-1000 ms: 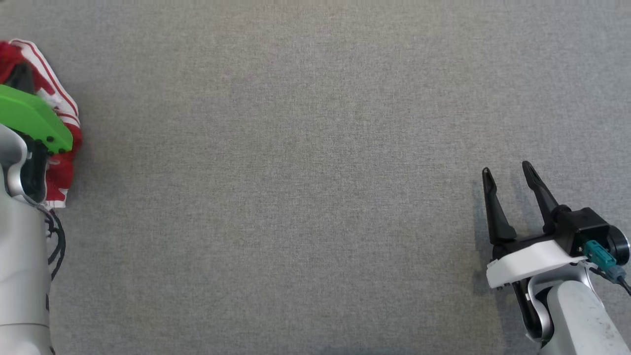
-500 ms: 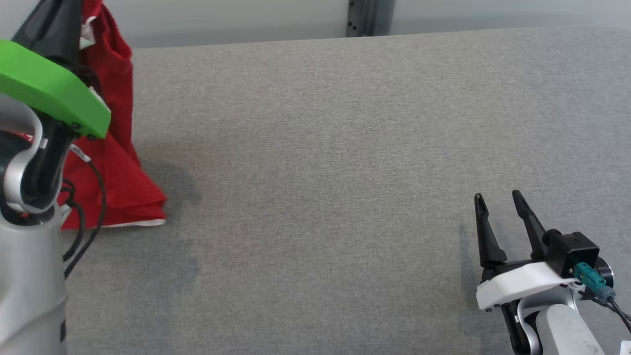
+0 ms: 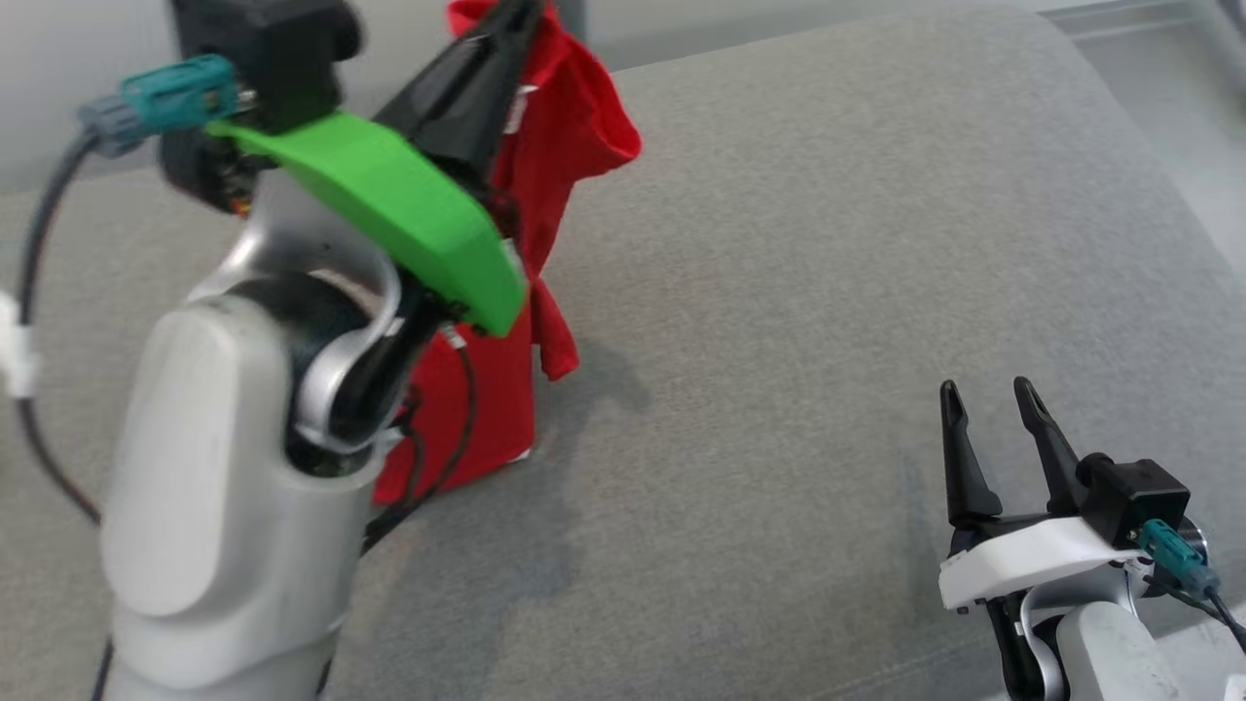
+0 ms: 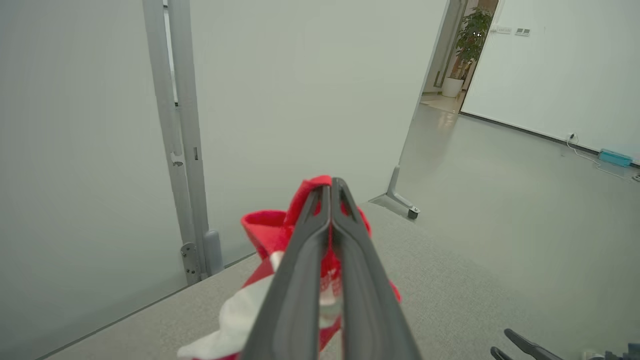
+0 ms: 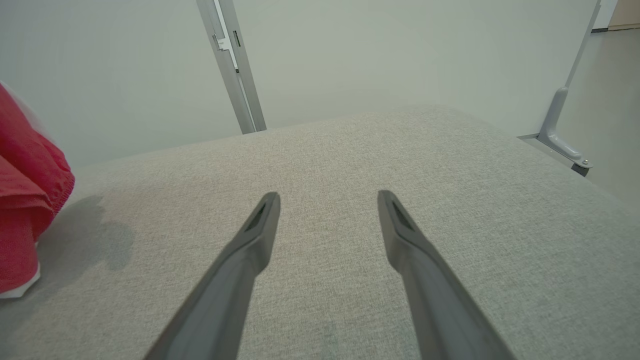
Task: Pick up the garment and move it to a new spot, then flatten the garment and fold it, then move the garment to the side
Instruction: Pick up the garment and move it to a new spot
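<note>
Looking from head: left gripper (image 3: 511,19) at 11 o'clock, pinched closed on red garment (image 3: 574,127), cloth hanging down, lower edge on grey table (image 3: 827,243); right gripper (image 3: 983,399) at 4 o'clock, fingers parted, empty.
Left wrist: left gripper (image 4: 330,185) fingers pressed together, red-and-white garment (image 4: 262,227) clamped between, draping toward 6 o'clock.
Right wrist: right gripper (image 5: 327,197) spread wide over table (image 5: 350,150), holding nothing; garment (image 5: 25,200) at 9 o'clock, well apart.
</note>
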### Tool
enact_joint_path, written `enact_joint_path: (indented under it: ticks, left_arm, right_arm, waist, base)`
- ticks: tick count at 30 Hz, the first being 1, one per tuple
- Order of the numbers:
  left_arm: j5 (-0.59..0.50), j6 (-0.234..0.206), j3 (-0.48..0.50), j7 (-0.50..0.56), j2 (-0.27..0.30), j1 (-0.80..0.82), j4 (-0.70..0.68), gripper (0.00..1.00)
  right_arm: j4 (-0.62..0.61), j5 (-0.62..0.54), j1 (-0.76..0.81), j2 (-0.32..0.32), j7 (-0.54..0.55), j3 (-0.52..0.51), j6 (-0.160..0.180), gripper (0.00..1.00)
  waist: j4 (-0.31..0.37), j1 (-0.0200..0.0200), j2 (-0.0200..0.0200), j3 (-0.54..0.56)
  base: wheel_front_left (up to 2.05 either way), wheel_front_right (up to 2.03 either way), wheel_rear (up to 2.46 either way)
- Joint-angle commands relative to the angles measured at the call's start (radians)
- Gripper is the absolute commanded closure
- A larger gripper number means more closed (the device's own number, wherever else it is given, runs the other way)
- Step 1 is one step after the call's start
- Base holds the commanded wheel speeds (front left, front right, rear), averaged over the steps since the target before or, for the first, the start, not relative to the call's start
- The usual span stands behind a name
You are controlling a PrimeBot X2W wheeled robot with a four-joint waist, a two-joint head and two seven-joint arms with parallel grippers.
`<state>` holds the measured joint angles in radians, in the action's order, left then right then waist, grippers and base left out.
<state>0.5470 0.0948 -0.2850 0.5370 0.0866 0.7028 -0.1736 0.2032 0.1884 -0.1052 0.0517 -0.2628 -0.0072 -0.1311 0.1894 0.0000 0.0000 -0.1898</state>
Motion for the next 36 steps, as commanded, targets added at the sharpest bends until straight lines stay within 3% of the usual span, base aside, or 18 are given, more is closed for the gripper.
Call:
enact_joint_path:
  ticks: [1, 6, 12, 20, 21, 23, 31, 36]
  left_arm:
    - [0.008, -0.010, -0.024, -0.022, -0.013, 0.020, 0.029, 1.00]
    - [0.028, -0.056, -0.135, -0.128, -0.034, 0.047, 0.206, 1.00]
    - [0.125, -0.132, -0.317, -0.352, -0.033, 0.080, 0.465, 1.00]
    - [0.255, -0.136, -0.511, -0.517, -0.033, 0.073, 0.709, 1.00]
    - [0.273, -0.137, -0.535, -0.530, -0.034, 0.073, 0.719, 0.72]
    - [0.330, -0.146, -0.579, -0.544, -0.034, 0.073, 0.722, 0.00]
    - [0.555, -0.168, -0.729, -0.664, -0.034, 0.087, 0.570, 0.00]
    - [0.568, -0.207, -0.809, -0.742, -0.033, 0.071, 0.538, 0.00]
  right_arm:
    - [0.001, 0.014, 0.000, 0.000, -0.003, 0.002, 0.001, 0.00]
    - [0.005, 0.052, -0.022, -0.001, -0.003, 0.016, 0.001, 0.00]
    - [0.021, 0.086, -0.030, -0.001, -0.003, 0.025, 0.001, 0.00]
    - [0.038, 0.092, -0.022, -0.001, -0.003, 0.028, 0.001, 0.00]
    - [0.041, 0.085, -0.019, -0.001, -0.003, 0.029, 0.001, 0.00]
    - [0.042, 0.073, -0.014, 0.000, -0.003, 0.024, 0.001, 0.00]
    - [0.044, 0.044, -0.004, 0.000, -0.003, 0.005, 0.001, 0.00]
    - [0.037, 0.020, 0.022, 0.000, -0.003, -0.008, 0.001, 0.00]
  waist:
    - [0.105, 0.0000, 0.0000, -0.026]
    - [0.179, 0.0000, 0.0000, -0.074]
    - [0.225, 0.0000, 0.0000, -0.113]
    - [0.212, 0.0000, 0.0000, -0.108]
    - [0.204, 0.0000, 0.0000, -0.102]
    - [0.187, 0.0000, 0.0000, -0.091]
    - [0.114, 0.0000, 0.0000, -0.038]
    - [0.075, 0.0000, 0.0000, 0.012]
  base:
    - [0.00, 0.00, 0.00]
    - [0.00, 0.00, 0.00]
    - [0.00, 0.00, 0.00]
    - [0.00, 0.00, 0.00]
    - [0.00, 0.00, 0.00]
    - [0.00, 0.00, 0.00]
    - [0.00, 0.00, 0.00]
    - [0.00, 0.00, 0.00]
